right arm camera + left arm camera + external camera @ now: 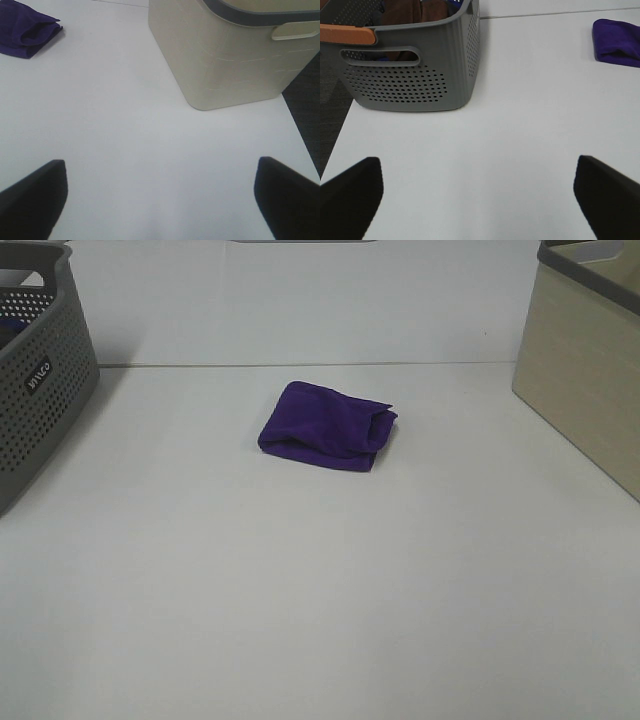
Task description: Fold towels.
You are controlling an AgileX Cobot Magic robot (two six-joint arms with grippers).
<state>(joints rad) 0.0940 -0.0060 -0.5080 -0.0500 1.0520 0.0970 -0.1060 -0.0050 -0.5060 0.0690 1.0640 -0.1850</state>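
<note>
There is one purple towel (327, 427) on the white counter (300, 590), and it is folded into a small bundle. There are two baskets, one on each side. The grey basket (415, 75) has lots of little holes and an orange handle, and some brown and blue cloth shows inside it. The beige basket (235, 55) has a dark rim, and what is inside it cannot be seen. The left gripper (480, 200) has its two fingers spread wide apart and holds nothing; the grey basket sits just ahead of it, and the towel lies far ahead, off to one side. The right gripper (160, 200) is also spread wide and holds nothing; the beige basket is just ahead, and the towel lies far off.
</note>
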